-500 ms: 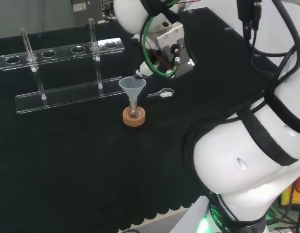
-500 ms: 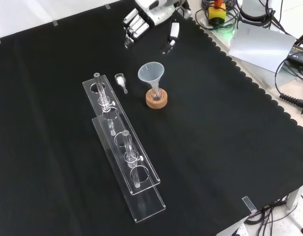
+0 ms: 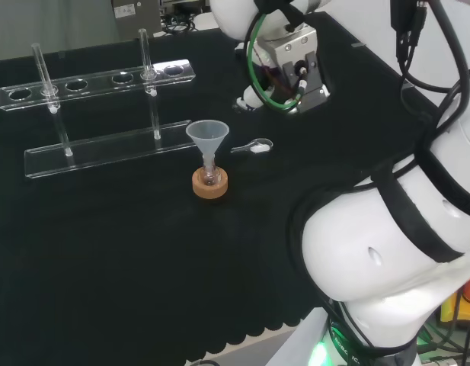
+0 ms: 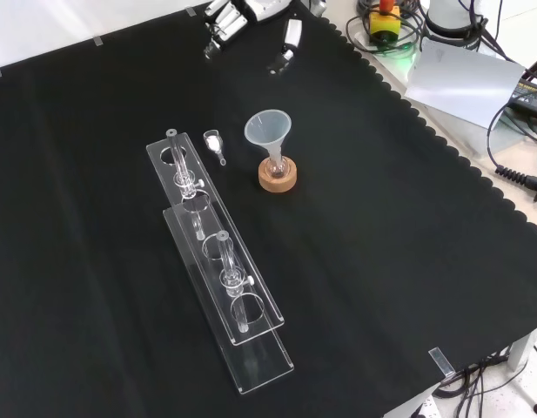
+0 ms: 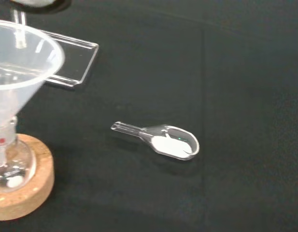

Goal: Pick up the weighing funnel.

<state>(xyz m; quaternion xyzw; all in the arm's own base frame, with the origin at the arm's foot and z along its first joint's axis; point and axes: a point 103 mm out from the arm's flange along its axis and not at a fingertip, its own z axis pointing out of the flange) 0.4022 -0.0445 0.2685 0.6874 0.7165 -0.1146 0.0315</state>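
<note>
**Weighing funnel** (image 5: 163, 140). Small clear scoop with a rounded bowl and a short narrow stem. It lies flat on the black cloth (image 4: 381, 261) and nothing touches it.
- Contents: a patch of white powder in the bowl.
- Position, head view (image 3: 252, 147): just right of the funnel. The long axis runs roughly left to right, with the stem towards the funnel and the bowl away from it.
- Position, front view (image 4: 215, 144): between the rack and the funnel. The bowl is the farther end, and the stem slants towards the lower right.

**Funnel** (image 3: 208, 137). Large cone of cloudy translucent plastic with a smooth wall. It stands mouth up with its stem in the flask. No contents are visible in the cone.

**Flask** (image 5: 6, 164). Small, round-bodied and made of clear glass, seated in the cork ring. A small white speck lies at the bottom, but what it is cannot be told.

**Cork ring** (image 4: 278, 178). Thick, tan and grainy. It rests on the cloth beneath the flask.

**Rack** (image 4: 216, 261). Long, two-level and made of clear plastic, with round holes in the upper shelf. Two slim clear uprights rise from it. Whether they are tubes or posts cannot be told. It lies just beside the weighing funnel in the front view.

**Hand** (image 4: 244, 12). Black and white, at the top edge of the front view and well apart from the weighing funnel. The fingers (image 4: 218, 31) are extended and relaxed, the thumb is spread to one side, and the hand holds nothing.
</note>
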